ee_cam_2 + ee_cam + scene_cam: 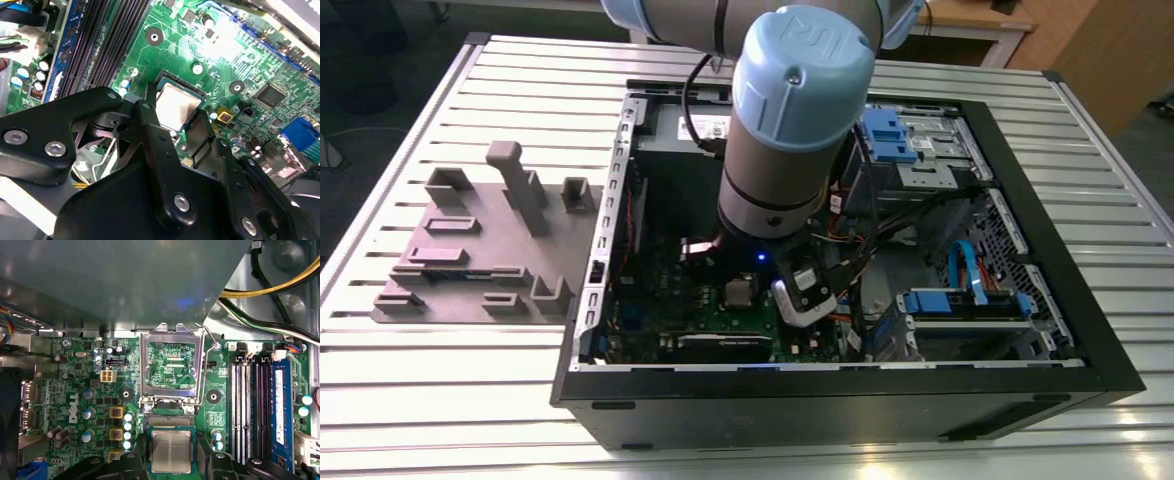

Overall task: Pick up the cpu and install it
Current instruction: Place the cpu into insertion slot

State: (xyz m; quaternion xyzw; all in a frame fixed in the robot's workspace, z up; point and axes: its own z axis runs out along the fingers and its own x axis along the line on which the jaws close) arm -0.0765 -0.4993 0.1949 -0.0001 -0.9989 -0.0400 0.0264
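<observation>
One cpu (171, 451) is held just over its socket on the green motherboard (75, 390); two black fingers (150, 125) are closed on its sides.

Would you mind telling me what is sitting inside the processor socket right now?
Nothing yet: the cpu is in the gripper above the socket, silver top up, load frame swung open. The socket's contacts beneath it are partly covered.

A slatted white desk (440, 400) fills the room's middle (wooden cabinets (1081, 50) behind it), dark floor (374, 110) alongside.

cpu (171, 451) lower edge cut off, fingers (200, 137) holding it
</observation>
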